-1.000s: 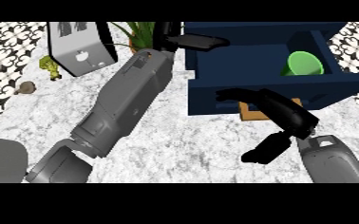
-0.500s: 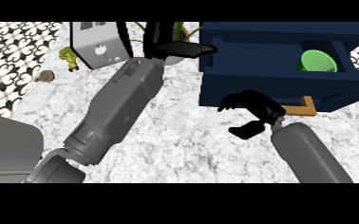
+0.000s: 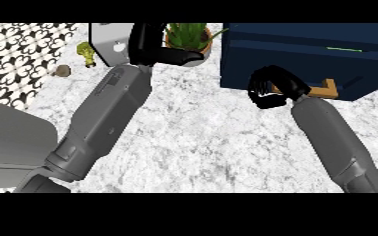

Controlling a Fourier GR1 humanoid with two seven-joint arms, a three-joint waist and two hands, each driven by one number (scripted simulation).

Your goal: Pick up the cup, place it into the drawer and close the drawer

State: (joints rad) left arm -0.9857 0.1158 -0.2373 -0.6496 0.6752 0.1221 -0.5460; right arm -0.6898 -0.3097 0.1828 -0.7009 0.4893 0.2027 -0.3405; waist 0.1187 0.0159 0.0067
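The navy drawer [image 3: 295, 60] sits at the upper right, pushed almost fully in. Of the green cup [image 3: 343, 49] only a thin sliver shows in the narrow gap along the drawer's top. My right hand [image 3: 269, 87] rests against the drawer's front, its fingers curled and holding nothing. It partly covers the left end of the wooden handle [image 3: 326, 89]. My left hand [image 3: 151, 45] is raised at the top centre, apart from the drawer. Its fingers are relaxed and its thumb points right towards the plant.
A potted plant [image 3: 188, 35] and a silver toaster [image 3: 111, 47] stand at the back, behind my left hand. A small green figure [image 3: 87, 54] and a brown pebble [image 3: 63, 70] lie at the left near black-and-white tiles [image 3: 29, 55]. White marble counter [image 3: 214, 140] spreads between my forearms.
The drawer has slid in, so the cup went from plainly visible to a green sliver. My right hand's fingers have curled and it has followed the drawer's front inwards.
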